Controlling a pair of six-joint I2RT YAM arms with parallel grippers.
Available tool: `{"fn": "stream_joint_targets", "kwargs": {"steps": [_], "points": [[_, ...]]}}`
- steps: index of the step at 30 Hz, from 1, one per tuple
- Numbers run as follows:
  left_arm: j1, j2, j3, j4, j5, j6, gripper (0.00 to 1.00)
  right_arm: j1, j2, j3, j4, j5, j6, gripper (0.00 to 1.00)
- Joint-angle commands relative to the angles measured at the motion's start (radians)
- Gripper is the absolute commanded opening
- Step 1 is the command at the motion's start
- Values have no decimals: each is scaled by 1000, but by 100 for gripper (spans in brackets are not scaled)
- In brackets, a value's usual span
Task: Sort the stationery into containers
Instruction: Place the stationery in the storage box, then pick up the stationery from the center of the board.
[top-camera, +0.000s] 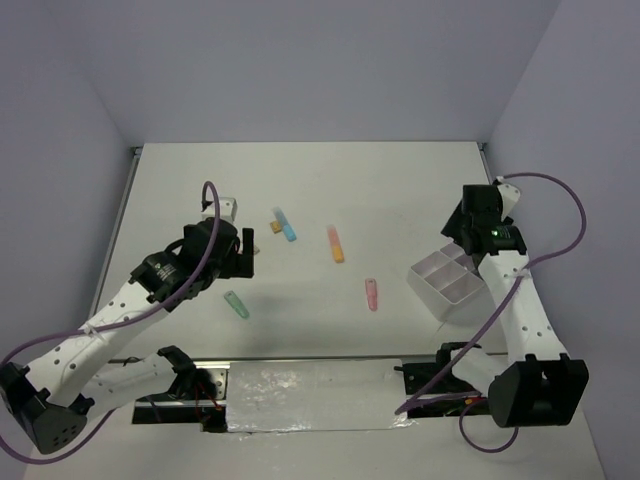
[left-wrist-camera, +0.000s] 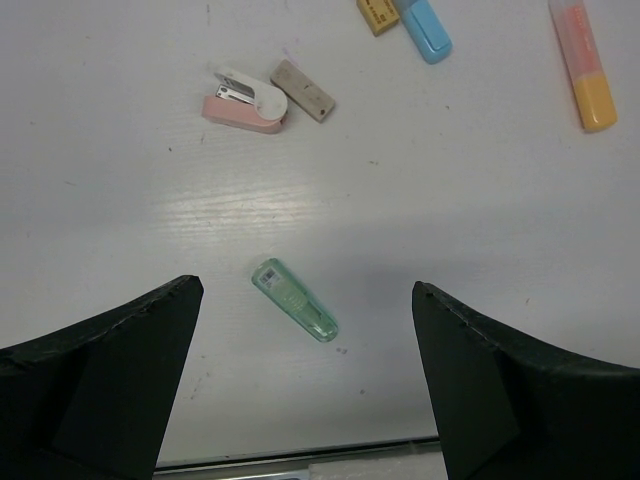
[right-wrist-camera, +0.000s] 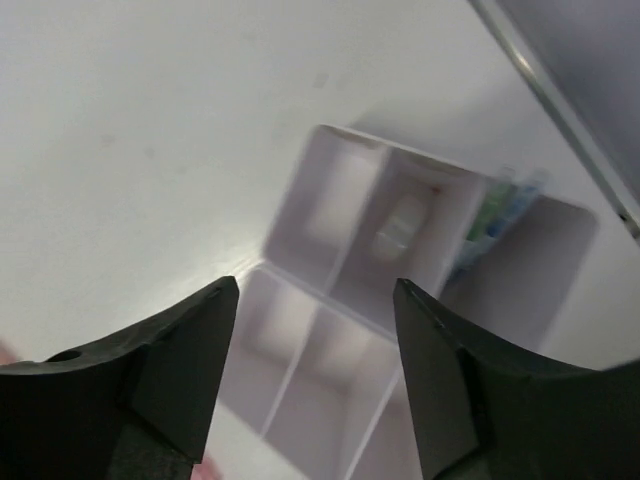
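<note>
A green marker (left-wrist-camera: 295, 300) lies on the table just below my left gripper (left-wrist-camera: 305, 290), which hangs open above it without touching. In the top view that gripper (top-camera: 245, 262) sits up from the green marker (top-camera: 237, 305). Farther off lie a blue marker (left-wrist-camera: 427, 28), an orange marker (left-wrist-camera: 583, 62), a tan eraser (left-wrist-camera: 302, 90) and a pink marker (top-camera: 372, 294). My right gripper (right-wrist-camera: 315, 285) is open over the white divided tray (right-wrist-camera: 300, 180) with nothing between its fingers. One compartment holds a small pale item (right-wrist-camera: 405, 225); green and blue things (right-wrist-camera: 500, 205) lie in the long one.
A small pink and white stapler-like piece (left-wrist-camera: 245, 103) lies beside the tan eraser, and a yellow eraser (left-wrist-camera: 377, 14) sits next to the blue marker. The tray (top-camera: 440, 290) stands at the right, close to the right arm. A metal strip runs along the near table edge (top-camera: 320, 385).
</note>
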Motion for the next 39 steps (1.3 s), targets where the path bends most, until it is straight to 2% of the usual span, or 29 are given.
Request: {"fn": "stream_joint_targets", "kwargs": {"steps": [1, 2, 3, 4, 5, 6, 9, 11, 15, 19, 22, 26, 31, 39], "points": [[2, 19, -6, 9, -53, -14, 99, 106, -27, 119, 47, -78, -75, 73], [3, 23, -3, 6, -60, -23, 99, 192, -10, 180, 11, -26, -80, 75], [5, 28, -3, -2, -79, -32, 99, 241, 11, 220, -24, 23, -63, 79], [5, 29, -2, -5, -88, -38, 99, 287, 19, 252, -46, 99, -63, 80], [8, 35, 0, -14, -99, -46, 99, 356, 27, 303, -64, 115, -64, 82], [9, 39, 1, -19, -109, -52, 99, 372, 33, 327, -77, 116, -63, 82], [19, 54, 9, -32, -134, -89, 99, 415, 44, 351, -49, 16, -93, 81], [32, 69, 17, -40, -148, -107, 99, 451, 61, 328, 1, -129, -126, 80], [38, 98, 44, -98, -197, -211, 99, 556, 186, 302, -14, -154, -132, 78], [40, 120, 61, -202, -266, -374, 99, 639, 219, 199, 90, -286, -172, 77], [38, 124, -4, -175, -217, -480, 99, 671, 225, 176, 106, -286, -172, 76], [43, 206, -74, -114, -124, -567, 98, 679, 182, 164, 132, -311, -187, 76], [54, 331, -97, -62, -54, -595, 92, 680, 141, 159, 141, -345, -210, 76], [97, 413, -181, 33, -21, -613, 85, 688, 73, 122, 175, -417, -230, 76]]}}
